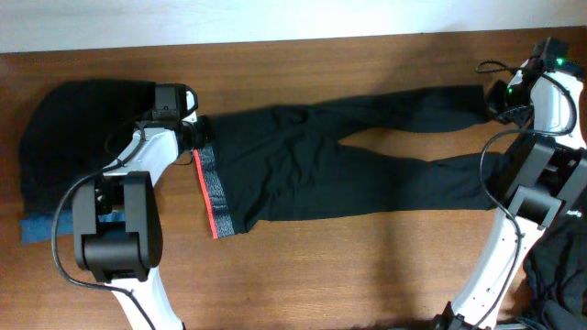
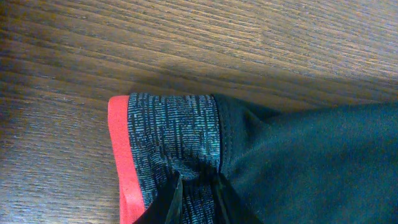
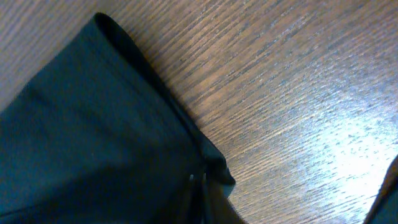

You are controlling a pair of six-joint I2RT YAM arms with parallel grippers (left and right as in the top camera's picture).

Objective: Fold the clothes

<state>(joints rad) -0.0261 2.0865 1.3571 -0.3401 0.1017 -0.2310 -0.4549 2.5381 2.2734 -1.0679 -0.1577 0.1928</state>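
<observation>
Long black leggings lie flat across the table, with the grey-speckled waistband and its coral-red edge at the left and the legs running right. My left gripper is part open over the waistband's far corner; the left wrist view shows its fingers apart over the speckled band. My right gripper is shut on the far leg's cuff; the right wrist view shows its fingers closed on black fabric.
A heap of black clothes lies at the far left, over a blue cloth. Another black garment sits at the lower right by the right arm's base. Bare wood shows in front of the leggings.
</observation>
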